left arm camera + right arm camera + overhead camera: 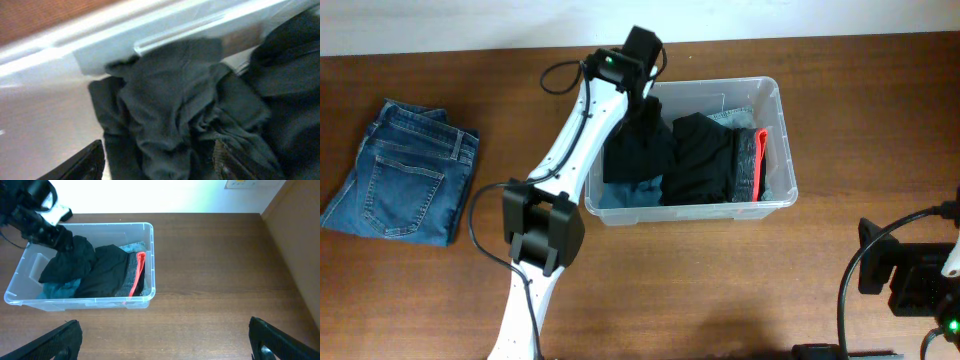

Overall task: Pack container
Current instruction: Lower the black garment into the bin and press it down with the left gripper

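Observation:
The clear plastic container (787,150) stands at the table's middle back; it also shows in the right wrist view (152,255). It holds a black garment (705,155), a grey piece with a red edge (760,165) and a blue-grey cloth (625,195). My left gripper (638,98) is over the container's left part, closing on a dark garment (638,145) in the bin. In the left wrist view the cloth (175,110) fills the gap between the fingers (160,162). My right gripper (162,340) is open and empty over bare table, to the right of the container.
Folded blue jeans (405,170) lie at the table's left side. The right arm (910,275) sits at the front right corner. A wall runs behind the table (150,195).

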Controlling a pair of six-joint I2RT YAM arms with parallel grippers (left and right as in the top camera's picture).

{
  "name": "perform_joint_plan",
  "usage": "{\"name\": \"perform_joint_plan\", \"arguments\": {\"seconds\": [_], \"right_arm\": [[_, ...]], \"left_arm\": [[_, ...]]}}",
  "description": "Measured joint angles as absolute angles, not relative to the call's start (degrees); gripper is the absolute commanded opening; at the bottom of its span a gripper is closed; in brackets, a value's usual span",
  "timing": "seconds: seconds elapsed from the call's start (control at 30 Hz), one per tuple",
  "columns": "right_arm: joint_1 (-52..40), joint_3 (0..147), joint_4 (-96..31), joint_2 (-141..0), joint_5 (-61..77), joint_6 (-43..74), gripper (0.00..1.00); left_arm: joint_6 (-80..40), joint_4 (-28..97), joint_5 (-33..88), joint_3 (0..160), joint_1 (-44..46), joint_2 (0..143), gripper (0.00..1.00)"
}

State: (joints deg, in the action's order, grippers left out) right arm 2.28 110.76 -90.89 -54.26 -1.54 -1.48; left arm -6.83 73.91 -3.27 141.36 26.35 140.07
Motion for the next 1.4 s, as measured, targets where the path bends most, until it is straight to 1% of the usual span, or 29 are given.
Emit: {"name": "perform_joint_plan", "arguments": {"seconds": [0.03, 0.1, 0.13, 0.17, 0.2, 0.23, 0.27, 0.53, 0.8, 1.07, 1.4], "right_arm": [[2.3, 110.8, -90.9, -54.3, -1.5, -1.5, 0.98], [2.3, 110.8, -90.9, -54.3, -1.5, -1.5, 0.99], [2.3, 110.8, -90.9, -54.3, -1.5, -1.5, 0.98], [2.3, 110.8, -90.9, -54.3, -1.5, -1.5, 0.98], [2.3, 110.8, -90.9, -54.3, -1.5, -1.5, 0.99], [2.3, 110.8, -90.9, -54.3, -1.5, -1.5, 0.99], [2.3, 110.8, -90.9, -54.3, -1.5, -1.5, 0.98], [2.3, 110.8, -90.9, -54.3, -1.5, -1.5, 0.98], [2.3, 110.8, -90.9, -54.3, -1.5, -1.5, 0.98], [2.3, 110.8, -90.9, -54.3, -1.5, -1.5, 0.98], [2.3, 110.8, -90.9, -54.3, -1.5, -1.5, 0.99]], "left_arm": [[-6.8, 74.2, -3.3, 142.1, 26.3, 139.8, 0.65], [-7.0, 74.5, -3.3, 142.9, 26.3, 139.2, 0.48], [-7.0, 74.6, -3.3, 143.2, 26.3, 138.9, 0.33], [-6.8, 74.6, -3.3, 143.2, 26.3, 138.7, 0.2], [-6.9, 74.7, -3.3, 143.2, 26.3, 138.6, 0.1], [-6.9, 74.7, -3.3, 143.2, 26.3, 138.6, 0.03], [-6.7, 74.7, -3.3, 143.2, 26.3, 138.6, 0.01], [-6.6, 74.8, -3.3, 143.2, 26.3, 139.3, 0.01], [-6.9, 74.7, -3.5, 143.2, 26.3, 146.9, 0.01], [-6.9, 75.0, -3.3, 144.2, 26.3, 147.2, 0.01], [-6.9, 79.8, -3.2, 150.3, 26.3, 147.0, 0.02]]}}
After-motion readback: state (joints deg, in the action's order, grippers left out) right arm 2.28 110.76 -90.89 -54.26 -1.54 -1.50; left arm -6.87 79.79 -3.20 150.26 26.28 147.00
